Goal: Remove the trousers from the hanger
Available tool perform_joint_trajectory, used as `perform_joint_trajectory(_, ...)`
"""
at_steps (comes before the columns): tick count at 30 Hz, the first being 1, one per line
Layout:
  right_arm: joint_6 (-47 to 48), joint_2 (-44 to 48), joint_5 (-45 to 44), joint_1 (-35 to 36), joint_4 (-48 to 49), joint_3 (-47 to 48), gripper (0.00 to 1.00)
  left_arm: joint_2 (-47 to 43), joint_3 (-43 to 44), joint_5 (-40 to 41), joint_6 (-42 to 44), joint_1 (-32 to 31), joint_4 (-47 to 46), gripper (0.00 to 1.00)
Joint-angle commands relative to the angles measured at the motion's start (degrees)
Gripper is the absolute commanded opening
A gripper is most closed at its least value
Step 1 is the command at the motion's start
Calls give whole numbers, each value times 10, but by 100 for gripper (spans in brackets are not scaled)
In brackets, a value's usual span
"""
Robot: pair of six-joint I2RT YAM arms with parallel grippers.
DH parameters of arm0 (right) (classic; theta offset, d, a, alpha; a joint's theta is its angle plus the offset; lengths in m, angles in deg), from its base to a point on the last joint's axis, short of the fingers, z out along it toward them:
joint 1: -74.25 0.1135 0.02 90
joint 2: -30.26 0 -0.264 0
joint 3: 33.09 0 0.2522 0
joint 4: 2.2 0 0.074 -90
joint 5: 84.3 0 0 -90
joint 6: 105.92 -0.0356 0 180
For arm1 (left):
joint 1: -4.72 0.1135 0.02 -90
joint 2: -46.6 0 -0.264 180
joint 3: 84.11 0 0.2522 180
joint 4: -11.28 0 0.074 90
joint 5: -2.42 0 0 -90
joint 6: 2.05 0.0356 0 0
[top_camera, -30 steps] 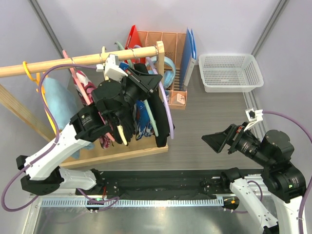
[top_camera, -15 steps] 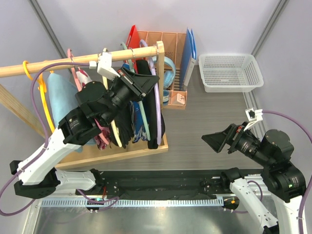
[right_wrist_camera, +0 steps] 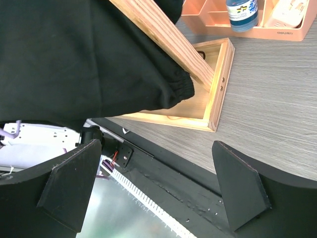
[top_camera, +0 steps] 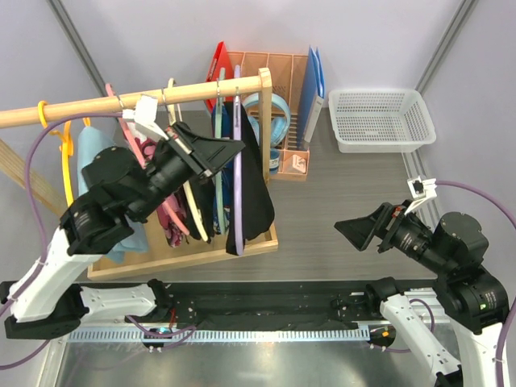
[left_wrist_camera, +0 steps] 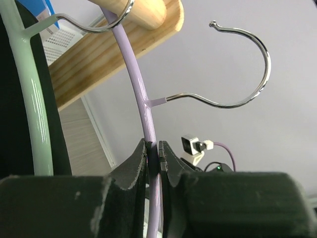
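Top external: black trousers (top_camera: 254, 189) hang on lilac hanger (left_wrist_camera: 140, 89) at right end of rail (top_camera: 81, 109) — left gripper (left_wrist_camera: 152, 157) pinches the hanger, drawn back leftward since 1 s ago. Right gripper (right_wrist_camera: 156, 183) spread wide, unchanged. Bottle (right_wrist_camera: 241, 10) label unreadable.

Table (top_camera: 347, 201): grey wood-grain top, dark strip along the near edge.
Rack (top_camera: 201, 252): its shallow wooden base frame sits on the left half.
Organiser (top_camera: 292, 164): orange, just beside the rack's far right end.
Basket (top_camera: 379, 93): white mesh, far right corner, well apart from the rack.
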Motion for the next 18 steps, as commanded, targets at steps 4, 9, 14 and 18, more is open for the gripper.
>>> perform_joint_trajectory(4,13,-7,-18,-2,-18,22,100,-78,2,-48,-30,0,-7,0)
perform_joint_trajectory(9,16,-5,-28,-2,-33,21,99,-121,-28,-74,-47,-1,6,0)
perform_joint_trajectory(14,30,-8,-44,-1,-54,23,100,-165,-57,-139,-60,-1,31,0)
perform_joint_trajectory(18,37,-15,-63,-1,-68,20,100,-183,-59,-201,-73,0,49,0)
